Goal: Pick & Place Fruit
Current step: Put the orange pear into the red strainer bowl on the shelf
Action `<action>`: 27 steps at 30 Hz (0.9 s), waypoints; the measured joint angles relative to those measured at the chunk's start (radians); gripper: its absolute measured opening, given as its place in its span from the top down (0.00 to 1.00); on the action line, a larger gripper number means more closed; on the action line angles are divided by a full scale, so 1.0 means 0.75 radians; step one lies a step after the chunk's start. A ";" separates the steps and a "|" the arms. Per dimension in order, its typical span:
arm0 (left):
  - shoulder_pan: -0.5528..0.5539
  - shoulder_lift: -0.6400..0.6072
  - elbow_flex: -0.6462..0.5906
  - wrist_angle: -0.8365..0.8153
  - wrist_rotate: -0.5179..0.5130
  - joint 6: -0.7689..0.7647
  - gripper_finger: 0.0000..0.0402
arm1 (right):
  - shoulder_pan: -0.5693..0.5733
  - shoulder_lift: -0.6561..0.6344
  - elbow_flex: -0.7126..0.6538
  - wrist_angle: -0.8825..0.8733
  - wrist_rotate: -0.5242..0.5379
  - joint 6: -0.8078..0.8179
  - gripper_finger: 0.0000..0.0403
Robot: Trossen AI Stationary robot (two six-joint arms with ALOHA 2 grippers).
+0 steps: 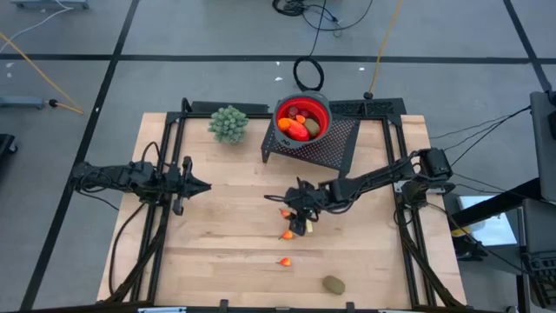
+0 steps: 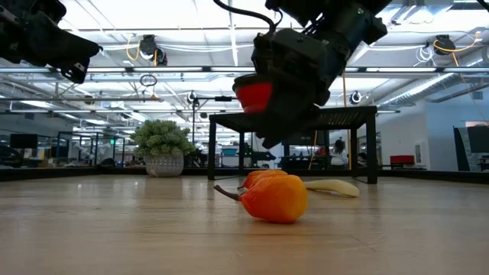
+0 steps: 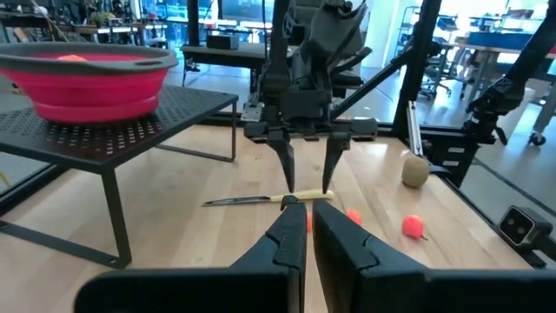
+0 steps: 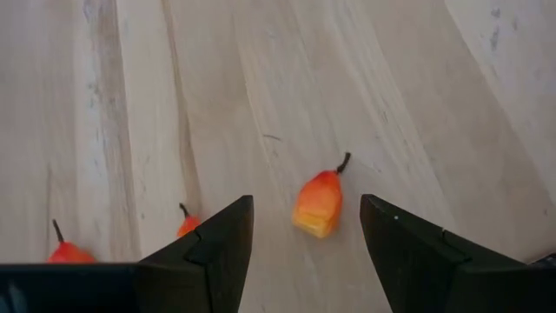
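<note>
The right tool (image 4: 304, 228), fingers spread apart, hovers over a small orange pepper (image 4: 318, 202) on the tabletop (image 1: 217, 252) just beside the yellow-handled knife (image 3: 261, 200); descending squarely astride it should secure a clean grip.

You've got a light wooden table (image 1: 217, 252) with a black mesh stand (image 1: 334, 143) sitting at the far edge and a pale green knobbly bunch (image 1: 228, 123) just beside it to the left. Loose on the boards near the middle are a few tiny orange-red fruit bits (image 1: 284, 261) plus a slim yellow-handled knife (image 3: 261, 200) lying flat. A brownish-green oval (image 1: 333, 284) sits near the front edge, well apart from the rest.
</note>
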 joint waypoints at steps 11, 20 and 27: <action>0.000 0.001 0.000 -0.001 0.000 0.001 0.99 | 0.005 0.123 -0.008 0.131 -0.002 0.005 0.48; 0.000 0.001 0.000 -0.002 -0.001 -0.001 0.94 | 0.004 0.151 -0.009 0.127 0.000 0.034 0.48; 0.000 0.001 0.000 -0.003 0.000 0.001 0.94 | 0.004 0.151 -0.009 0.116 -0.001 0.032 0.48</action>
